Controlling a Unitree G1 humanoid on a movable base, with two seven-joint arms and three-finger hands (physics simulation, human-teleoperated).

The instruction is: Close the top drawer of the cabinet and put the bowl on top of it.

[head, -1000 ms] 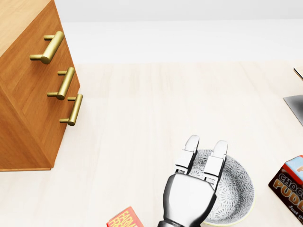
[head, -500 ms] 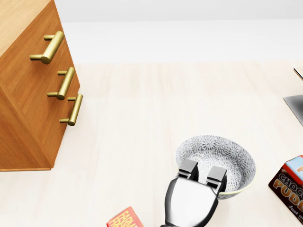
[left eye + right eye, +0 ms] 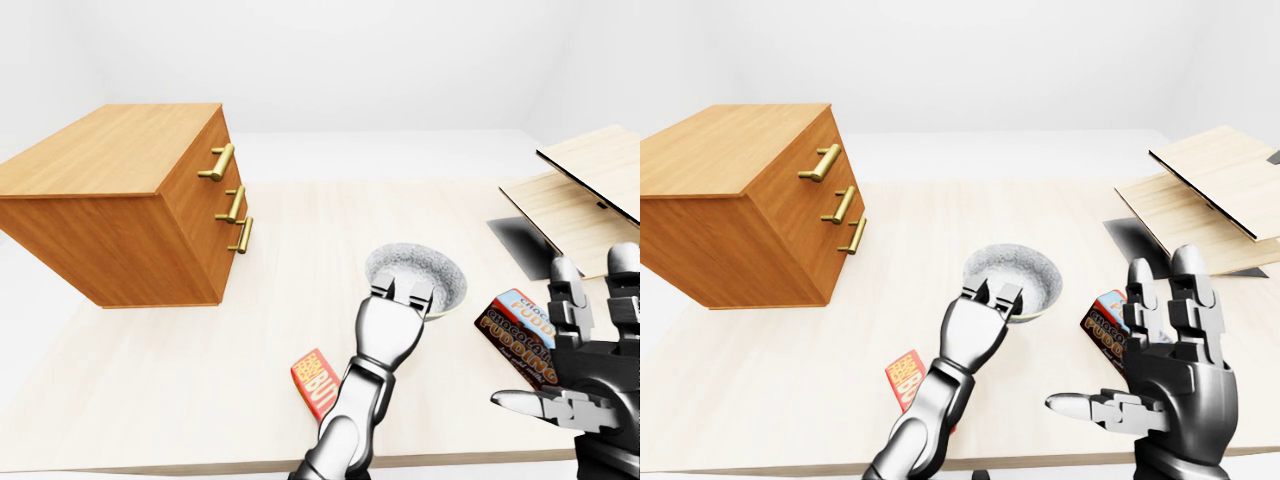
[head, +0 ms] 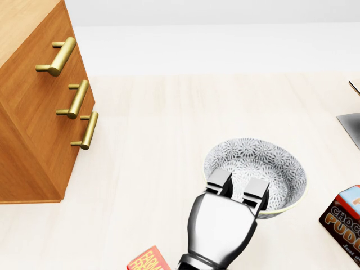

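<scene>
At the lower centre of the head view, our left hand (image 4: pixel 223 225) clamps its fingers over the near rim of the white ceramic bowl with grey pattern (image 4: pixel 264 160), which lies just above it. Our right hand (image 3: pixel 1180 385) is spread wide and holds nothing.

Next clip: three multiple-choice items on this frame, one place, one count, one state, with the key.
1. Relative to the cabinet, the bowl in the head view is: A on top; B to its right; C inside a drawer.
2. Brass handles on the cabinet: A two; B three; C five.
3. The right hand is: A open, empty; B shut on the bowl; C shut on a handle.
B, it shows lower right of the cabinet; B, three line its face; A, its fingers are spread.
</scene>
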